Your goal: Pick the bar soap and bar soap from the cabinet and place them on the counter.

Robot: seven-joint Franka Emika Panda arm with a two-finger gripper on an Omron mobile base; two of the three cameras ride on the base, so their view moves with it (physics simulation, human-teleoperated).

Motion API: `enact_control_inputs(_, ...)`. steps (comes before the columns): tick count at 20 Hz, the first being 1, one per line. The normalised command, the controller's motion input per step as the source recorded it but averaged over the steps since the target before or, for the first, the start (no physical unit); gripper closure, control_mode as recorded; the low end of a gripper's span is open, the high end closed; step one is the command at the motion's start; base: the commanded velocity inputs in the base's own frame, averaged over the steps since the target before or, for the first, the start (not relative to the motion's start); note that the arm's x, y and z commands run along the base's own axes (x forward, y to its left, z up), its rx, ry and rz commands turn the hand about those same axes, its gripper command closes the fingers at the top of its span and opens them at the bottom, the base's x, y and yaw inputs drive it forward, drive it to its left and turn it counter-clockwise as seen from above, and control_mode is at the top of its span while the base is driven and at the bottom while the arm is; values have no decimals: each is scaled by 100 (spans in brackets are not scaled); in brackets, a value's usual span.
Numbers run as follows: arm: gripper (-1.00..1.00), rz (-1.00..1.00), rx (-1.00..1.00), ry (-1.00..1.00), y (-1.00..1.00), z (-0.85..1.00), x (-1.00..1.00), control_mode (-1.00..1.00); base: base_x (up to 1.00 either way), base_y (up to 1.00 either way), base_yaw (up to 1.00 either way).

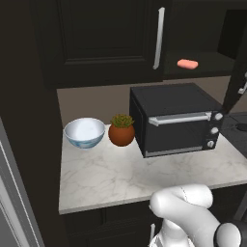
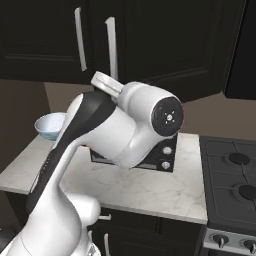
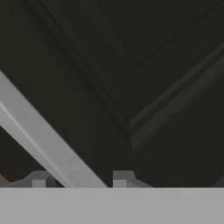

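Note:
One salmon-pink bar soap (image 1: 187, 63) lies on the shelf inside the dark upper cabinet (image 1: 101, 38), to the right of its closed door. A door (image 1: 235, 82) hangs swung out at the frame's right edge. In the hand view my gripper (image 3: 81, 179) is pressed close to a dark panelled door. A long silver bar handle (image 3: 39, 131) runs diagonally between my two fingertips (image 3: 122, 177), and the jaws are open around it. The marble counter (image 1: 120, 178) lies below the cabinet.
A black toaster oven (image 1: 173, 123) stands on the counter under the open shelf. Left of it are a potted plant (image 1: 121, 130) and a white-blue bowl (image 1: 84, 132). A stove (image 2: 235, 170) adjoins the counter on the right. My arm (image 2: 120, 130) blocks the middle of the right base view.

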Motion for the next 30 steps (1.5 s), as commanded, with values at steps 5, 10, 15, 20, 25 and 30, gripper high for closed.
enact_control_inputs(5,100,5,10,0,-72,-2,-37,-100,0,0,0)
enact_control_inputs(10,100,5,7,0,-29,-2,-3,-100,0,0,0)
enact_control_inputs(15,-100,6,4,0,-13,-3,0,-100,0,0,0)
enact_control_inputs(20,-100,6,3,0,-15,-5,0,-100,0,0,0)
enact_control_inputs(25,-100,7,4,0,-20,-1,0,-100,0,0,0)
enact_control_inputs(30,-100,9,2,-2,-3,0,-7,-100,0,0,0)
